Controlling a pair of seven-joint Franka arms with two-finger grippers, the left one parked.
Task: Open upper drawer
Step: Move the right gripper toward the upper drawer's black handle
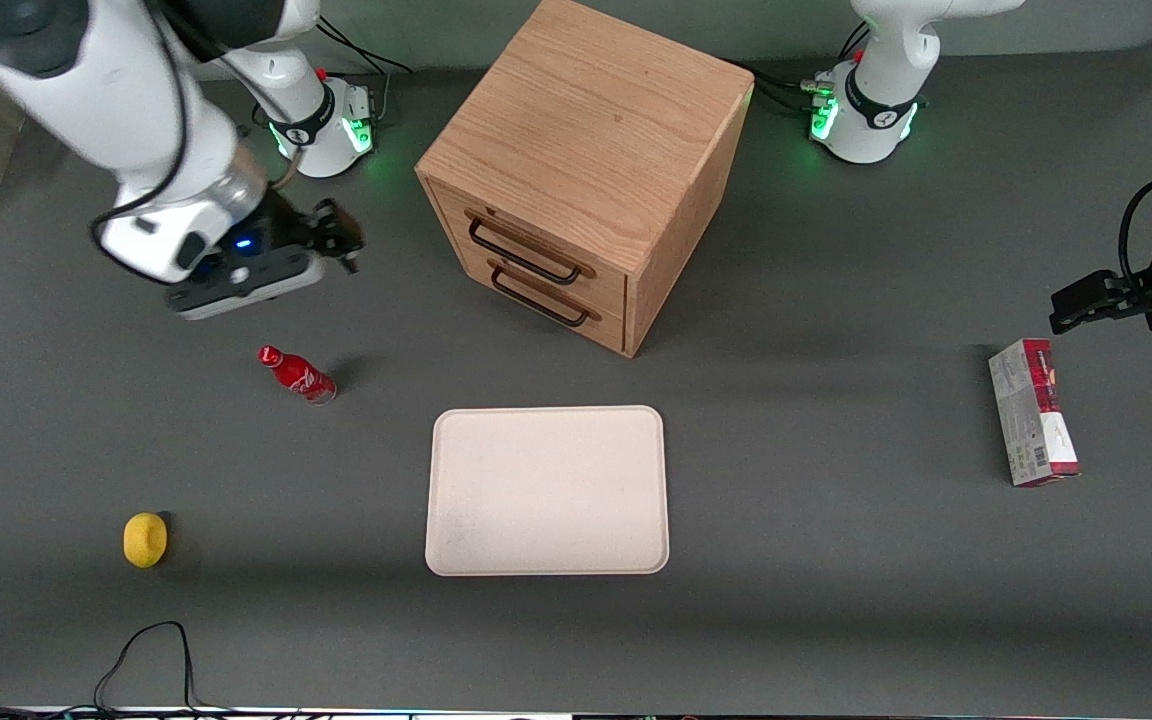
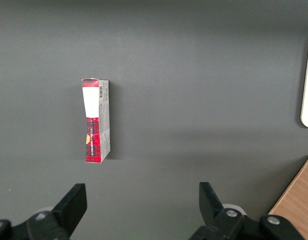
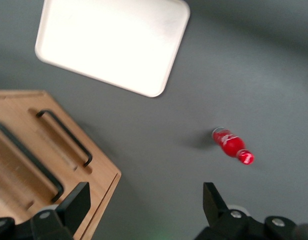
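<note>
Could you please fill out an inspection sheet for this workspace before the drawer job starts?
Surface: dark grey table, no spills seen.
Job's things: wooden cabinet upright; upper drawer shut, black handle free; lower drawer shut too.
Clutter: cream tray nearer the front camera than the cabinet; red bottle and yellow object toward the working arm's end; red-and-white carton toward the parked arm's end.
Grippers: gripper in the air beside the cabinet, apart from the handle, jaws open and holding nothing.
Cables: black loop at the table edge nearest the camera; leads at both arm bases.
Surroundings: pale bin beyond the table's left edge.
</note>
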